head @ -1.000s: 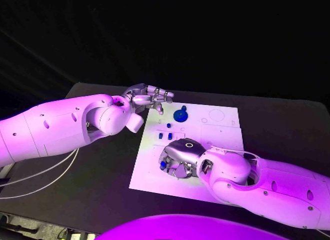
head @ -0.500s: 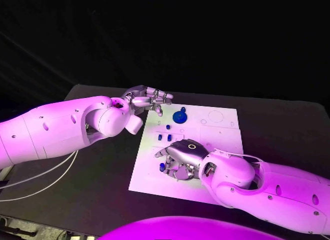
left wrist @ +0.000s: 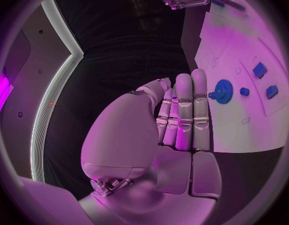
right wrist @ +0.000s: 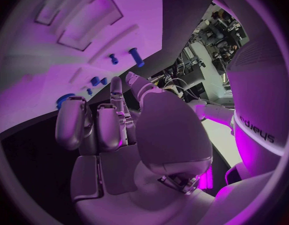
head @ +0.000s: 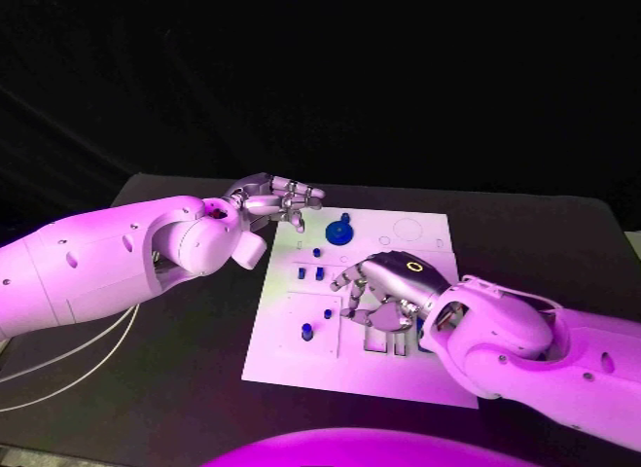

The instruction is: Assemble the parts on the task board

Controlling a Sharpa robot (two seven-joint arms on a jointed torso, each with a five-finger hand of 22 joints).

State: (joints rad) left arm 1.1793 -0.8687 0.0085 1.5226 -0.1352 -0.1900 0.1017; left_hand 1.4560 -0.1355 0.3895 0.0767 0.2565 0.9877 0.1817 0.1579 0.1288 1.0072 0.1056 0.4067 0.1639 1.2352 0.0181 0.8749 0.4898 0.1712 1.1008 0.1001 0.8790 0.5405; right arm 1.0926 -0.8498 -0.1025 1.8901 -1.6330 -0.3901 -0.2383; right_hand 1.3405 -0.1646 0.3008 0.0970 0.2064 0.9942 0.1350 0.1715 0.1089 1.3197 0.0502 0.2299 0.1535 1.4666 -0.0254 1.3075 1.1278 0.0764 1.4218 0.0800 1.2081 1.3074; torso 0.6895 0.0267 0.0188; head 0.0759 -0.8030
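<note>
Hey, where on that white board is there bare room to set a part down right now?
The task board is bare along its near edge, below the small blue part and beside the right hand. Its far right corner, past the outlined circle, is also free. It is crowded around the blue gear, with the left hand beside it.

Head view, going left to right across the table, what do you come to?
Left hand → blue gear on the task board → right hand.
</note>
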